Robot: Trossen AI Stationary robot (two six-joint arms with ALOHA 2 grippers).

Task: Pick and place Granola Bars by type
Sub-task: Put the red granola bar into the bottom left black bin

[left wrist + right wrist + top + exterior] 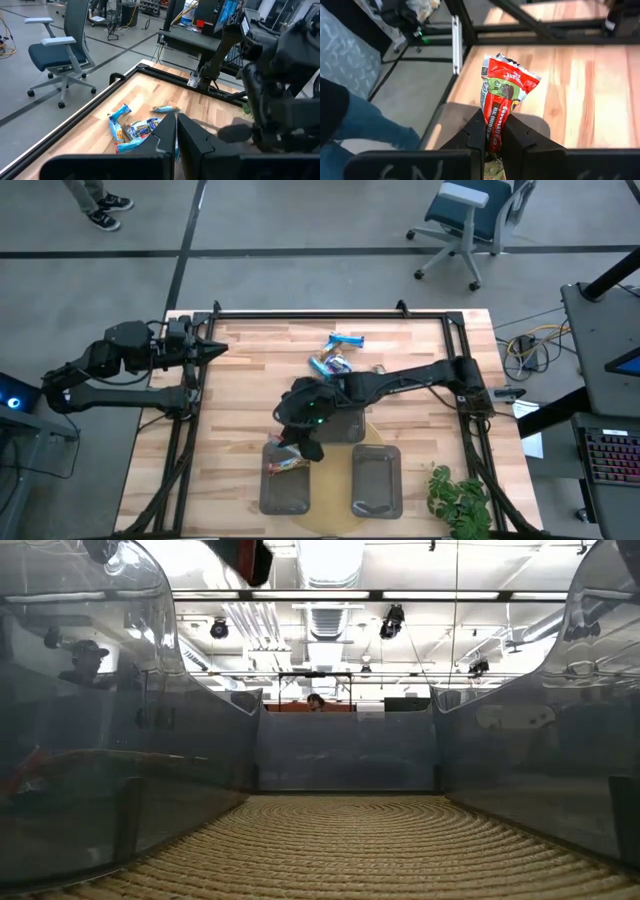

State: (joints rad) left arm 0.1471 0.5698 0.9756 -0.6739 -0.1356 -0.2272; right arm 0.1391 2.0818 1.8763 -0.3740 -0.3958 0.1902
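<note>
Several blue-wrapped granola bars (335, 357) lie in a loose pile on the far middle of the wooden table, also seen in the left wrist view (131, 131). My right gripper (300, 446) reaches over the left dark grey tray (286, 490) and is shut on a red-wrapped bar (504, 92). One bar lies in that tray. My left gripper (216, 350) waits shut at the table's left side, its fingers (176, 131) pointing toward the pile. My right gripper pinches the red-wrapped bar between its two fingers (476, 132) by one end (495, 131). The fingers lie along the bar. The rest of the bar sticks out beyond the fingertips, lifted clear, with its crimped free end (512, 67) farthest from the gripper.
A second grey tray (376, 482) sits right of the first on a round woven mat (350, 850). A third dark tray (348, 427) lies under the right arm. A green plant (458, 500) stands at the near right corner. A black frame (330, 313) rims the table.
</note>
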